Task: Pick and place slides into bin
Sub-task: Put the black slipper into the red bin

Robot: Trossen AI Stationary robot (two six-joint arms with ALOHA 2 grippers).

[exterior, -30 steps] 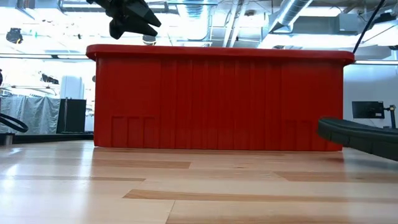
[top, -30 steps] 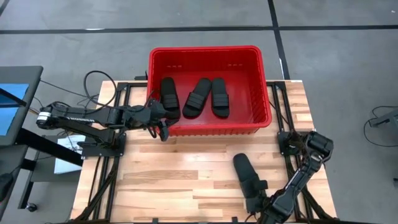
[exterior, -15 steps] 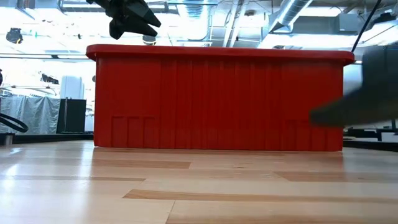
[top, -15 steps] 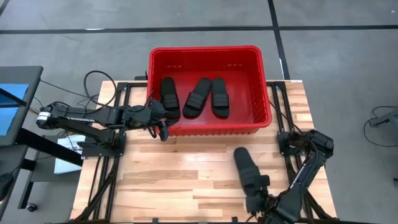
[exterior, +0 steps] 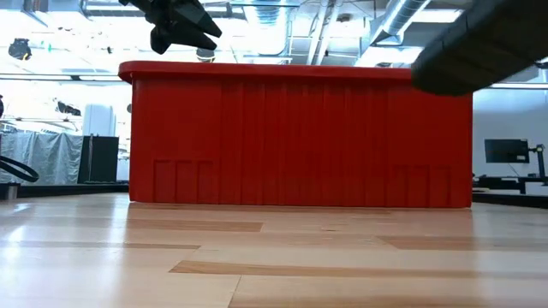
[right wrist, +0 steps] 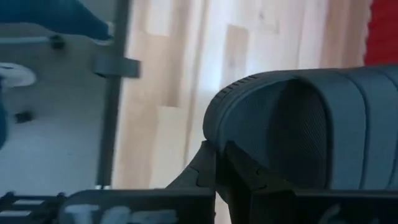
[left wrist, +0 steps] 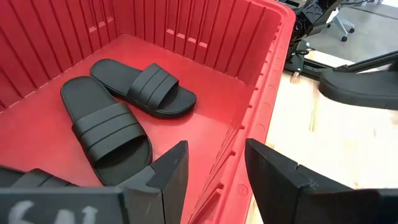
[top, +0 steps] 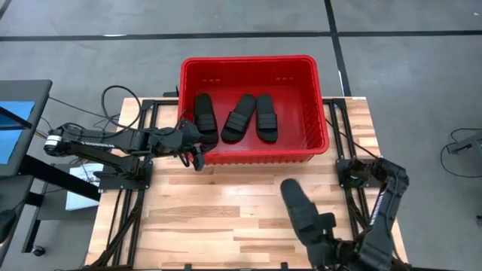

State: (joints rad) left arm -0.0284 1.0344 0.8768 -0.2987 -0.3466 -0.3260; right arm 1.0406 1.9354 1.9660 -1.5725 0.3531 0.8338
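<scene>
Inside the bin point(top: 320, 113), overhead, three slides point(top: 256, 117) show.

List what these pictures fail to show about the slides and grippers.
- Right gripper: high view, its fingers hidden under the lifted slide.
- Slides in the bin: low view, hidden by its wall.
- Third binned slide: left wrist view, cut off by the left gripper.

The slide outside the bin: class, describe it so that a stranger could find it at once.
Start at the red bin at the table's far edge, which holds three slides. Come toward the near right corner: the fourth slide is clamped at one end in the right tool. It alone is outside the bin, lifted off the wood.
</scene>
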